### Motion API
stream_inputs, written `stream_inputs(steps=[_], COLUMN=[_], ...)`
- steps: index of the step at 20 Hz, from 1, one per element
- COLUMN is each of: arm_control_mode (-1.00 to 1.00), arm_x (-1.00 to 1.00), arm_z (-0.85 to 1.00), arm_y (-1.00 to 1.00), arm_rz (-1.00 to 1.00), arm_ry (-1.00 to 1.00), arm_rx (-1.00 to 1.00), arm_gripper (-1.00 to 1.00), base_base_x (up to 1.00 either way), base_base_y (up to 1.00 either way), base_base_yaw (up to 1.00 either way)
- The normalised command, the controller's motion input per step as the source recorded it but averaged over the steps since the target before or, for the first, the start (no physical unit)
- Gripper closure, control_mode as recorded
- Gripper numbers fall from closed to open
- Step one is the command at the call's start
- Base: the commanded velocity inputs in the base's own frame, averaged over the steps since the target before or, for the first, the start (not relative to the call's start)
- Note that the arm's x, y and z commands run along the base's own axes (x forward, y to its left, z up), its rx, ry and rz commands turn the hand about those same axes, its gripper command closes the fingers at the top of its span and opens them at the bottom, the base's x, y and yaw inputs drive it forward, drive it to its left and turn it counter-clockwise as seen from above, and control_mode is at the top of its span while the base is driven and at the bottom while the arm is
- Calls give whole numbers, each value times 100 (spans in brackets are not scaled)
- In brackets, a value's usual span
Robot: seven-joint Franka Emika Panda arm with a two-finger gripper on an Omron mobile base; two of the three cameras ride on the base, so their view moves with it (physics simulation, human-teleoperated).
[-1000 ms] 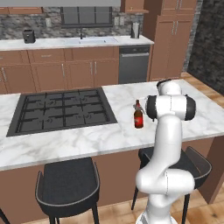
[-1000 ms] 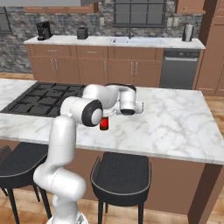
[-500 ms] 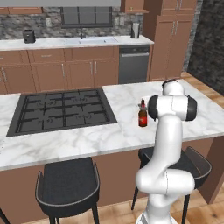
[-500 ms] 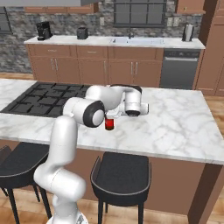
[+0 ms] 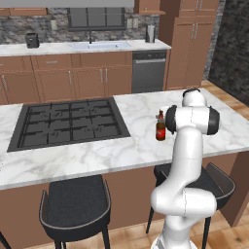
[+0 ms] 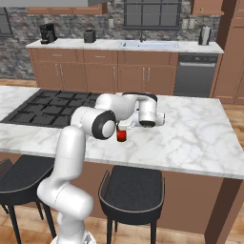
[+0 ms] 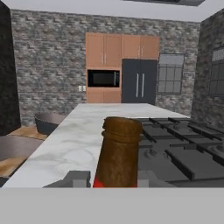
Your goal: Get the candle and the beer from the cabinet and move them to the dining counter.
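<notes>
Where cooktop (image 5: 70,123) ends, claw (image 7: 116,179) grips beer (image 5: 160,127) upright over marble dining counter (image 5: 97,160).

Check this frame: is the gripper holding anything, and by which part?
The gripper is shut on the beer, gripping the bottle's neck, above the red label. The bottle stands upright on the dining counter beside the cooktop.

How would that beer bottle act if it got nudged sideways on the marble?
The beer is tall with a narrow base, so it would probably tip rather than slide. On its side, the round body would likely roll. Being glass, it could break on the counter.
</notes>
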Motion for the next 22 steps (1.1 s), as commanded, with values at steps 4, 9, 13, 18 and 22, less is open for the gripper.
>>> stream_inputs(steps=[4,9,13,18,22], arm_control_mode=[-100,-100,-100,-100,-100], arm_x=[0,0,0,0,0], arm_z=[0,0,0,0,3], arm_y=[0,0,0,-2,-24], arm_rz=[0,0,0,0,0], arm_ry=[0,0,0,0,0], arm_rx=[0,0,0,0,0], arm_gripper=[-100,-100,-100,-100,-100], base_base_x=[0,0,0,0,0], base_base_y=[0,0,0,0,0], base_base_yaw=[0,0,0,0,0])
